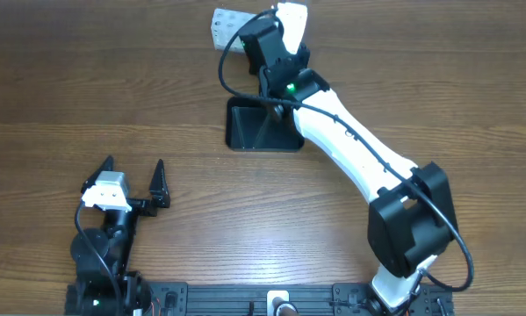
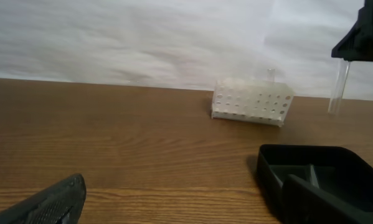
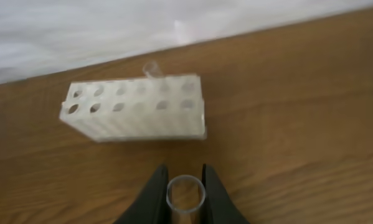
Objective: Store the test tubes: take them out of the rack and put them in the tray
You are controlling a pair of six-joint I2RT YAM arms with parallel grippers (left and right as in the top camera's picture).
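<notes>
My right gripper is shut on a clear test tube, held upright in the air between the white rack and the black tray. In the left wrist view the held tube hangs from the right gripper above the table, beside the rack. One more clear tube stands in the rack's far row. My left gripper rests open near the front left of the table, far from the tray, with nothing between its fingers.
A white backdrop closes off the table's far edge behind the rack. The wooden tabletop lies bare to the left of the rack and tray. The right arm stretches diagonally over the table's right half.
</notes>
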